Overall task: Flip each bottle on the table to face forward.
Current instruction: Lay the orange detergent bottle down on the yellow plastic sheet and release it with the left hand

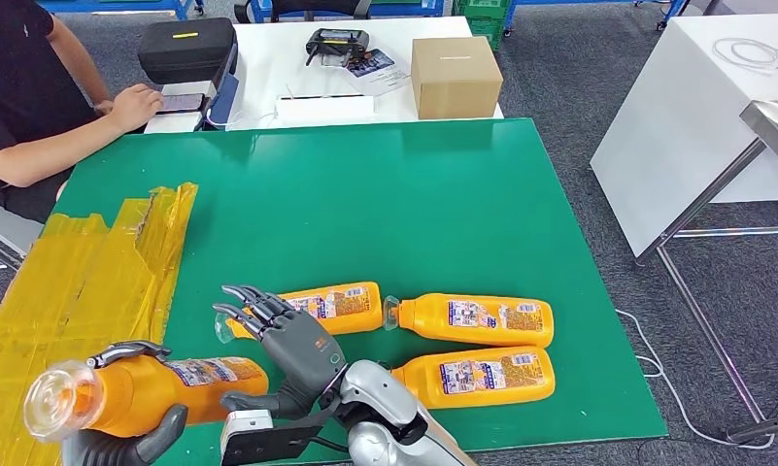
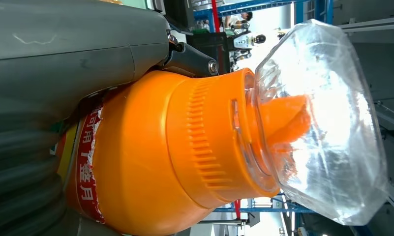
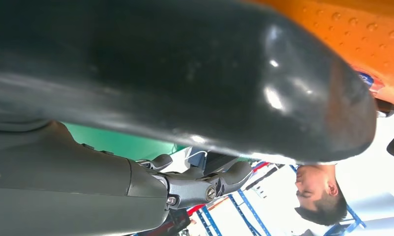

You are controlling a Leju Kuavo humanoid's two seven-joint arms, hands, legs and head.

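My left hand (image 1: pixel 130 447) grips an orange bottle (image 1: pixel 186 386) lifted off the green table (image 1: pixel 365 194) at the front left, its clear cap (image 1: pixel 56 400) pointing back at me. In the left wrist view the bottle (image 2: pixel 150 157) and cap (image 2: pixel 327 123) sit against my left hand (image 2: pixel 62 59). My right hand (image 1: pixel 289 345) is at the bottle's base end, fingers spread, thumb (image 3: pixel 185 73) against the orange bottle (image 3: pixel 362 29). Three more orange bottles lie on their sides: one (image 1: pixel 331 308) just beyond my right hand, two (image 1: pixel 472 318) (image 1: pixel 482 376) to its right.
Yellow taped cardboard (image 1: pixel 84 282) covers the table's left side. A person (image 1: pixel 35 97) sits at the back left. Behind stands a white table with a cardboard box (image 1: pixel 455 76) and a black case (image 1: pixel 186 47). Another white table (image 1: pixel 695 107) stands at the right.
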